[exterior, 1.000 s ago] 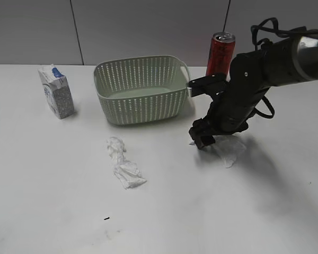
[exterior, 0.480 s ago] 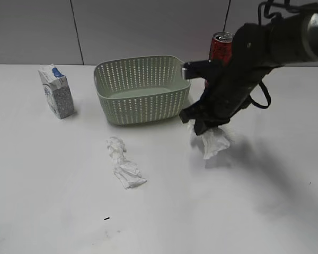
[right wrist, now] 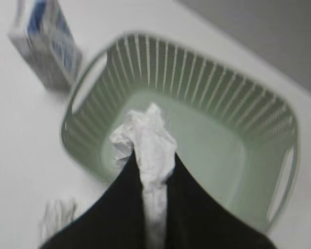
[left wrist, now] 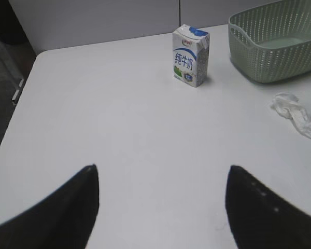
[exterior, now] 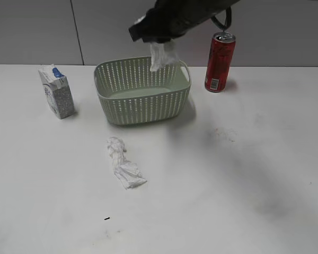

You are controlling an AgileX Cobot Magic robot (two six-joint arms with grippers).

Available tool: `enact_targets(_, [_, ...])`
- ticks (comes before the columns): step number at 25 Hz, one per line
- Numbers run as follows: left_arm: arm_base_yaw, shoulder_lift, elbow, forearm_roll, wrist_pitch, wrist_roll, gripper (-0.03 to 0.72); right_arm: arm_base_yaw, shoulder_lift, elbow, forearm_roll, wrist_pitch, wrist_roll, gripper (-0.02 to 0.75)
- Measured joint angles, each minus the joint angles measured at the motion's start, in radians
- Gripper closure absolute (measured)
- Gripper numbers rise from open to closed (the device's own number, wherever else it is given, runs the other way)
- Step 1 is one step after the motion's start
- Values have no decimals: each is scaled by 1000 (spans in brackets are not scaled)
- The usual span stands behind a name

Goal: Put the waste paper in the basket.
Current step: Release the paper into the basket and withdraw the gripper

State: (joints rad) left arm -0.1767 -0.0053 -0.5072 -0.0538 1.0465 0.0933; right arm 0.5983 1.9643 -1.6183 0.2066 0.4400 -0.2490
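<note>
My right gripper [exterior: 160,41] is shut on a white waste paper wad [exterior: 162,55] and holds it in the air above the pale green basket [exterior: 143,106]. In the right wrist view the wad [right wrist: 147,142] sits between the jaws [right wrist: 151,158] over the basket's floor [right wrist: 212,150], which looks empty. A longer twisted wad [exterior: 123,163] lies on the table in front of the basket; it also shows in the left wrist view [left wrist: 295,111]. My left gripper [left wrist: 163,171] is open and empty over bare table, far from the basket [left wrist: 280,57].
A blue-and-white milk carton [exterior: 56,91] stands left of the basket and shows in the left wrist view [left wrist: 190,57]. A tall red can [exterior: 220,62] stands right of the basket. A grey wall runs behind the table.
My right gripper has lifted the wad from the table right of the basket and carried it up and left to above the basket. The twisted wad has not moved.
</note>
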Motion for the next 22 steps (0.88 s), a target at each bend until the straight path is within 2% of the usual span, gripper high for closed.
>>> enact_targets(6, [0,0,0,0,0,0,128,1,113,-54,-3,-268,0,710])
enact_targets(9, [0,0,0,0,0,0,128,1,191,-54,-13,-301,0,708])
enact_targets(11, [0,0,0,0,0,0,128,1,231,-54,-35,-301,0,675])
enact_targets(13, [0,0,0,0,0,0,128,1,259,-54,-53,-290,-1,556])
enact_targets(17, [0,0,0,0,0,0,128,5,275,-54,-62,-254,-2,178])
enact_targets(19, [0,0,0,1,0,0,129,5,273,-54,-71,-251,-3,120])
enact_targets(22, [0,0,0,3,0,0,129,5,256,-54,-82,-226,-3,126])
